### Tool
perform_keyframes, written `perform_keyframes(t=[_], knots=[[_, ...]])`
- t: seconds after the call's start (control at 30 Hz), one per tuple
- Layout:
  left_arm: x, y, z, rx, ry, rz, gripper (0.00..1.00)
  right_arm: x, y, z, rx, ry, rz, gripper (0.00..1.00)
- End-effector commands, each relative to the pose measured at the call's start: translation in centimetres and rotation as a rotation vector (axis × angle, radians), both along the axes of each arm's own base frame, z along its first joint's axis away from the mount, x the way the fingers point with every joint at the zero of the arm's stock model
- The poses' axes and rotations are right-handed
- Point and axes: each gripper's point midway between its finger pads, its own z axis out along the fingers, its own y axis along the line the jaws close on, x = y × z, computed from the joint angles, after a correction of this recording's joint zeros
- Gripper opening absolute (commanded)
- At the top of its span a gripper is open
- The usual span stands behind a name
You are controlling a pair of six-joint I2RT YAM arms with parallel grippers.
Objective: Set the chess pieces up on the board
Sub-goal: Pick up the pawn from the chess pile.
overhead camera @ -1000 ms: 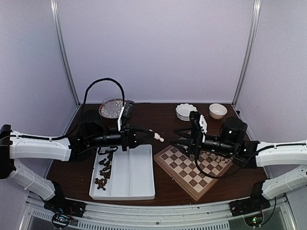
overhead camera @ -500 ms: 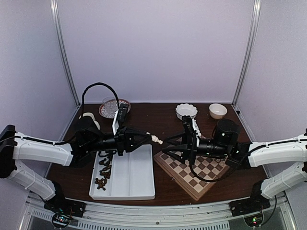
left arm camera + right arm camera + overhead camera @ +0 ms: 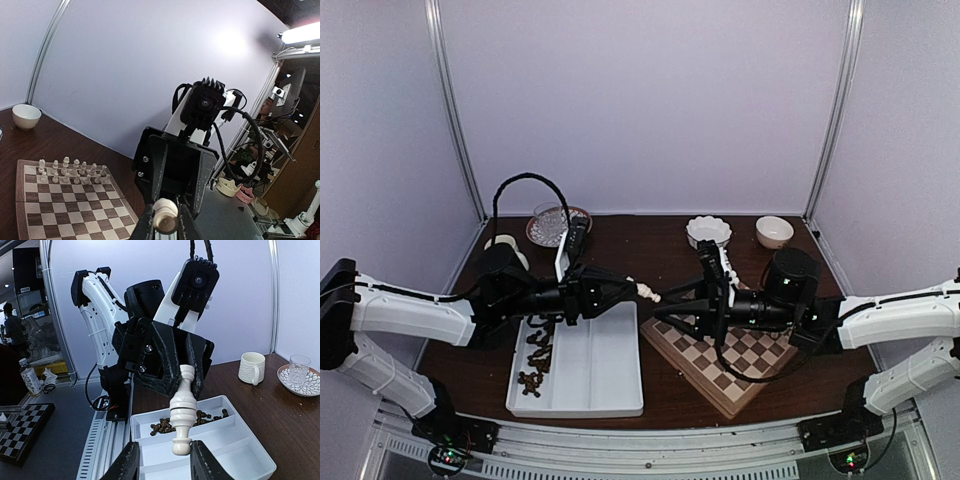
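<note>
Fingers: left fingers [image 3: 626, 287] pinched on the foot end of a cream piece [image 3: 182, 409], held out in mid-air at centre frame in the top view, between tray [image 3: 590, 385] and board [image 3: 715, 372]. How much of the piece sits inside that grip is hard to make out. Opposite, right fingers [image 3: 126, 463] stand partly apart, one on each side of the piece's head. Clear gap on the picture-left side; contact on the other side not resolvable.

Board lies right of centre, angled. Two rows of cream chessmen [image 3: 70, 170] along its far edge in the left wrist view, covered by the right arm from above. Dark chessmen [image 3: 534, 362] heaped in the tray's left compartment, kinds unreadable.

Bench [image 3: 650, 235] carries two white bowls [image 3: 708, 232] at upper right; mug [image 3: 251, 367] near the right edge of the right wrist view.
</note>
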Motion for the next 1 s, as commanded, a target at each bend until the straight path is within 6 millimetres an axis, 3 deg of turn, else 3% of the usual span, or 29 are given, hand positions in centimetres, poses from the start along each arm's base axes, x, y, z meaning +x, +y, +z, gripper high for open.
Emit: perform_keyframes(t=[0.0,0.43,0.57,0.77,0.97], knots=[[0.0,0.0,1.3,-0.046,-0.035,-0.01,0.01,-0.1,0.2,1.8,0.041,-0.019,-0.007,0.36],[0.1,-0.2,1.0,-0.039,-0.034,-0.015,0.0,0.7,0.4,1.7,0.028,-0.003,-0.052,0.16],[0.1,-0.3,0.9,-0.038,-0.035,-0.016,0.0,0.9,0.4,1.7,0.022,0.003,-0.064,0.04],[0.3,-0.1,0.7,-0.019,-0.053,0.007,0.0,1.3,0.2,1.6,0.009,0.006,-0.089,0.0],[2.1,1.9,0.0,0.061,-0.099,0.202,0.0,2.2,0.0,0.8,-0.092,0.02,-0.145,0.0]])
